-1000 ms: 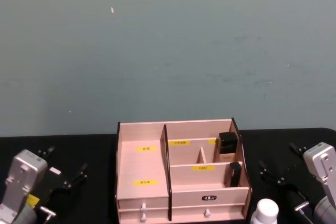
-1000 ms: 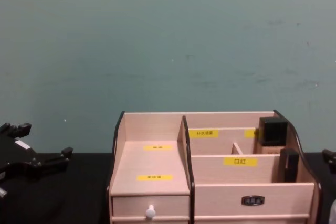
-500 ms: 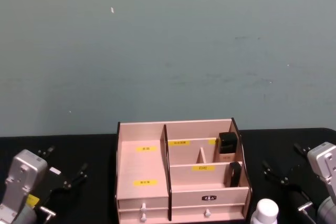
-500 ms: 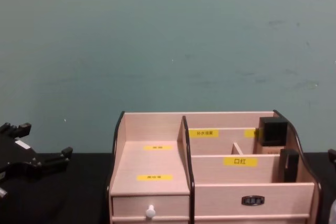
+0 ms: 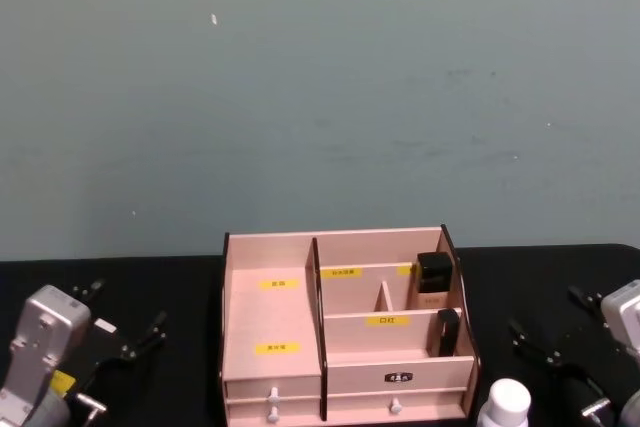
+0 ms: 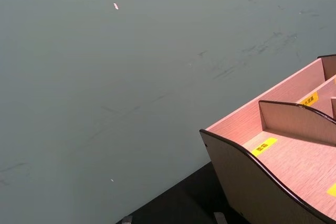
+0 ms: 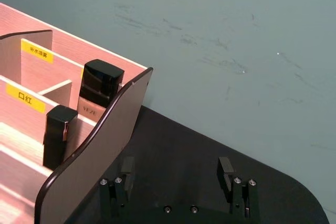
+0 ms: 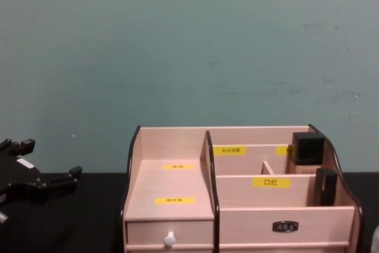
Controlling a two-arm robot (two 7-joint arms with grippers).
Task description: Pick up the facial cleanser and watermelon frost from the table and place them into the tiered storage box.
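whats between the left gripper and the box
Nothing: in the head view, only bare black table lies between the open left gripper and the box.

My right gripper [image 5: 541, 309] has drawn back over the last second. In the head view it has slid outward toward the table's right side and a little nearer the robot's body. I can see its grey wrist housing, already partly cut off a second ago, now cut off further by the right edge. The gap between it and the tiered storage box [image 5: 345, 247] has widened.
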